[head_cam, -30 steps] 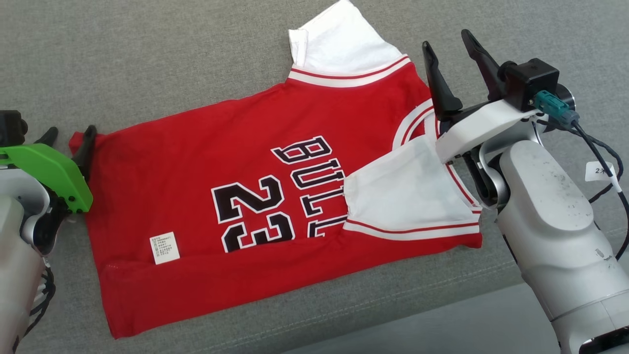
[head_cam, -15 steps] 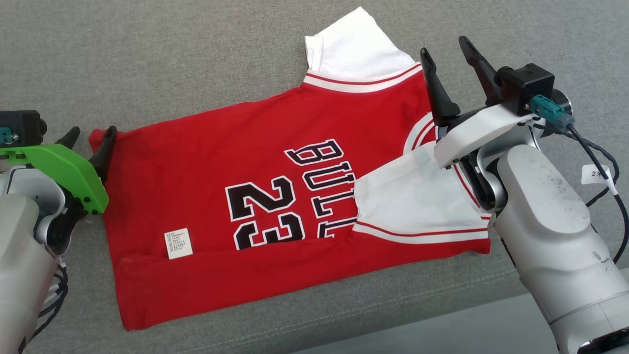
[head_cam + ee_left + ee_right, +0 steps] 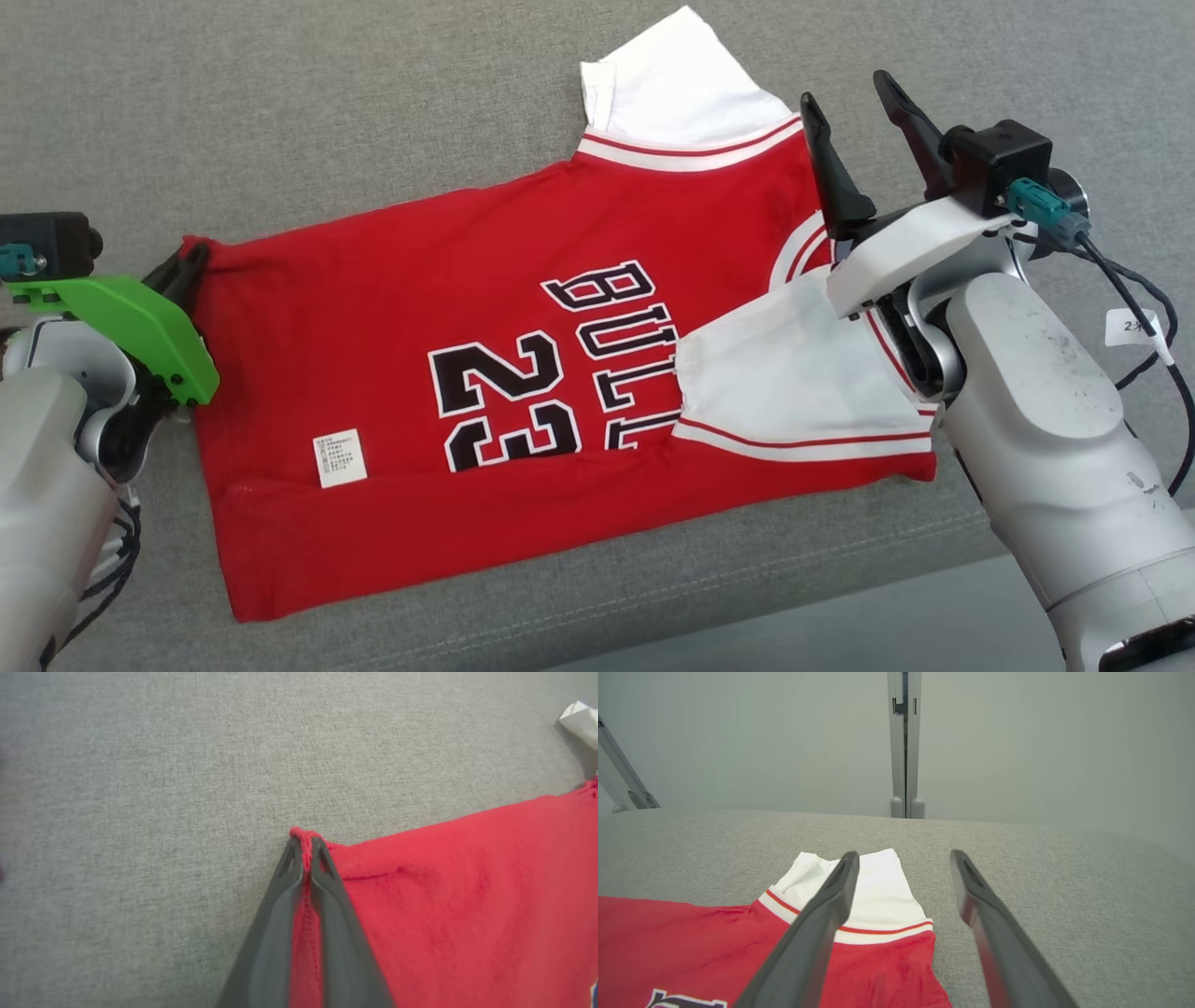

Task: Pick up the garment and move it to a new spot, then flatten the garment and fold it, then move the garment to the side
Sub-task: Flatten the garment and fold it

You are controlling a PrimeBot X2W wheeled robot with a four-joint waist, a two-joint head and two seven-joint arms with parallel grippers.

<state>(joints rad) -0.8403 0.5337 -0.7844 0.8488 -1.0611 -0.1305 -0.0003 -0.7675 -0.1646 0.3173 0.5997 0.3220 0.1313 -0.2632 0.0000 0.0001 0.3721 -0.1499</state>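
While my left gripper [image 3: 306, 854] is clamped shut on the far hem corner of the shirt [image 3: 523, 373], with a small ridge of red cloth poking out between the fingertips, my right gripper [image 3: 845, 89] hangs with its two dark fingers spread wide and nothing between them. The shirt lies flat on a grey fabric cushion [image 3: 280, 112], its long axis running across my body: hem at my left, neck and sleeves at my right. So my left arm has one end, and my right arm is the nearer one to the other end. From my right fingers the shirt lies below and to my left. Seen along them, one finger crosses the far white sleeve [image 3: 882, 886] and the other stands over bare cushion just beside the shoulder edge. I judge they are above the cloth, not touching it, and that the next move turns on bringing them down onto that far shoulder corner to match my left hold. The shirt is bright red with white sleeves trimmed in red stripes, and black letters and the number 23 outlined in white, reading sideways to me. The near sleeve [image 3: 784, 373] is folded in over the chest, and a small white label [image 3: 339, 458] shows near the hem.
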